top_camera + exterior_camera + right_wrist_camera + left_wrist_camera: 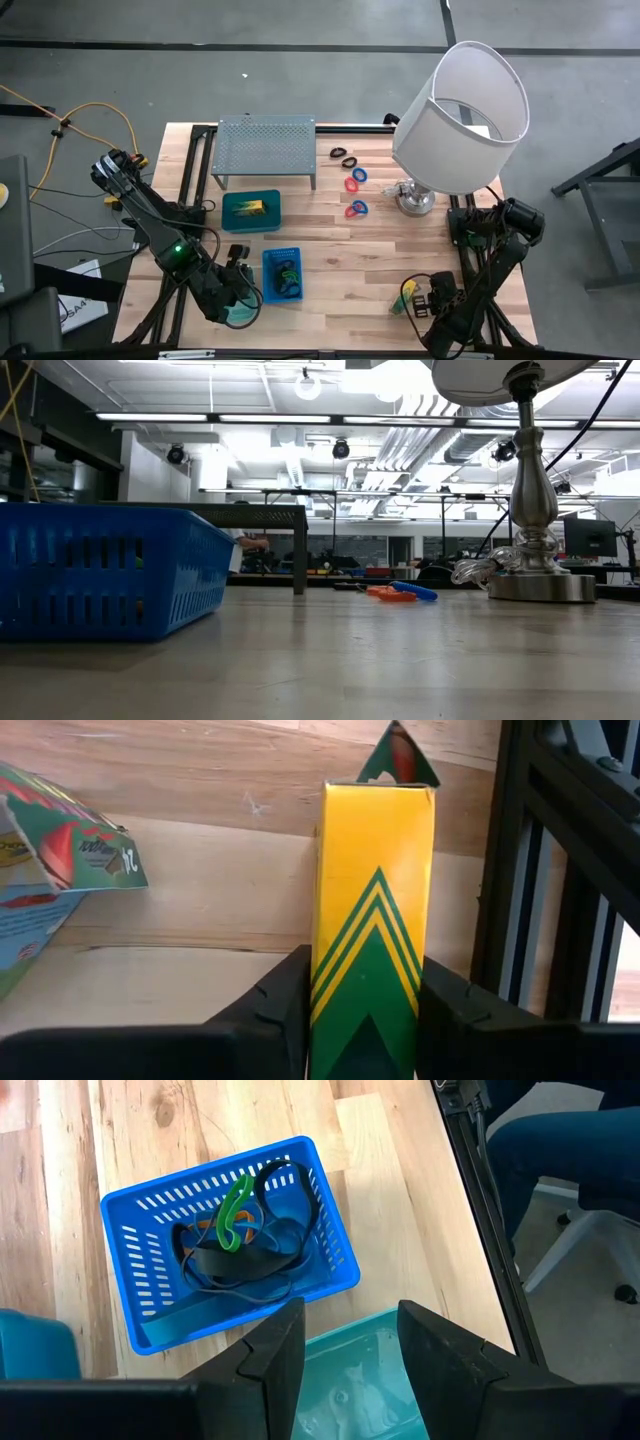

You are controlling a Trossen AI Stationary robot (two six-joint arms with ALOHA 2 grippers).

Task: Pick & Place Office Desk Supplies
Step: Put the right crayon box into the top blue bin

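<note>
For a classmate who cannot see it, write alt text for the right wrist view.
The right gripper has its two dark fingers closed on an upright yellow-and-green box, above a light wooden table. Another printed packet lies to one side, and a black metal frame stands on the other.

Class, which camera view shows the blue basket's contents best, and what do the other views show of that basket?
The left wrist view: it looks down into the blue basket at black bands and a green loop. The high view shows it small, contents unclear. The low view shows only its slotted side. The right wrist view misses it.
</note>
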